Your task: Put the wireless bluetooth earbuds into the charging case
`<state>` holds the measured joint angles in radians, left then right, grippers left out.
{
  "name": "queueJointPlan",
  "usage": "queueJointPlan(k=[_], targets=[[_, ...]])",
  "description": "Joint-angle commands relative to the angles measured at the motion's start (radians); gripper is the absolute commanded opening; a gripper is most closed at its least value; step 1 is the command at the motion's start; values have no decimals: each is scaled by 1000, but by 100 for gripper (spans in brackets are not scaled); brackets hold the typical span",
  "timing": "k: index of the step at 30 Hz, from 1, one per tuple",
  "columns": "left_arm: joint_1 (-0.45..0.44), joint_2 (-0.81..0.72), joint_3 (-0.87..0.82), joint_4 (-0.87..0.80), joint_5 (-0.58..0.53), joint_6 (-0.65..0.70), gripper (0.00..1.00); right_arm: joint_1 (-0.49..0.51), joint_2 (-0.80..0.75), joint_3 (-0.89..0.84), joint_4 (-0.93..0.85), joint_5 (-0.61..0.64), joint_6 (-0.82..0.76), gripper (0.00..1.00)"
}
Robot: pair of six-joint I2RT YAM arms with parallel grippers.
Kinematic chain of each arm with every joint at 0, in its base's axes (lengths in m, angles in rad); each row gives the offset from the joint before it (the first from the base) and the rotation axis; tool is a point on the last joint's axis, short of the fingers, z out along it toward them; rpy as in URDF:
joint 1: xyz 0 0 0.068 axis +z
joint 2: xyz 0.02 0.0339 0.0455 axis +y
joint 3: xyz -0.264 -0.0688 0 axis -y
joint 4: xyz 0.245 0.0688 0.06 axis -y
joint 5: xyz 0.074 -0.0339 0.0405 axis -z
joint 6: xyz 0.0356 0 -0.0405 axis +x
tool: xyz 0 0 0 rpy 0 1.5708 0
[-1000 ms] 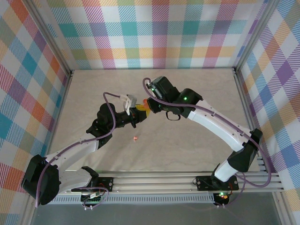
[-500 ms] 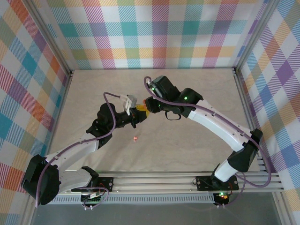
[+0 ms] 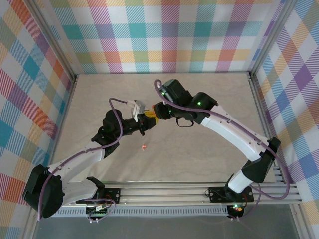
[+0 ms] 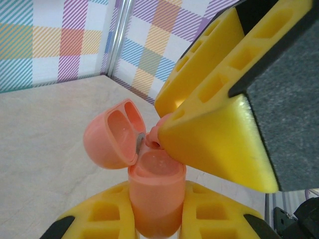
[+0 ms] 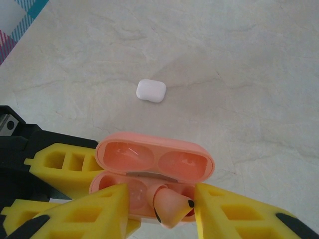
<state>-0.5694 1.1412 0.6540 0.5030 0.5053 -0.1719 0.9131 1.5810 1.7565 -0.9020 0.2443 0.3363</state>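
My left gripper (image 4: 157, 201) is shut on the lower body of a salmon-pink charging case (image 4: 157, 189), held upright above the table with its lid (image 4: 112, 134) swung open. A salmon-pink earbud (image 5: 172, 206) sits stem-down in one slot of the case (image 5: 154, 162). My right gripper (image 5: 159, 194) straddles it, open. The earbud's tip leans on the right finger, and a gap separates it from the left finger. From above, the two grippers (image 3: 144, 121) (image 3: 155, 113) meet at mid-table. Another pink earbud (image 3: 144, 147) lies on the table below them.
A closed white case (image 5: 151, 90) lies on the marble table beyond the held case. Plaid walls and metal frame rails (image 3: 75, 79) enclose the workspace.
The right gripper's fingers have spread apart around the earbud and the wrist has edged slightly up and away from the left gripper. The left arm and the case have stayed still.
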Motion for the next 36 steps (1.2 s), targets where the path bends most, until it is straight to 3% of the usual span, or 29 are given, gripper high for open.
queueJointPlan(k=[1,36], targets=[[-10,-28,41,69,-7,-5,0,18,10,26,-34,-62,11,40],[-10,-105,-21,48,26,27,0,-48,0,84,-28,-207,16,51]])
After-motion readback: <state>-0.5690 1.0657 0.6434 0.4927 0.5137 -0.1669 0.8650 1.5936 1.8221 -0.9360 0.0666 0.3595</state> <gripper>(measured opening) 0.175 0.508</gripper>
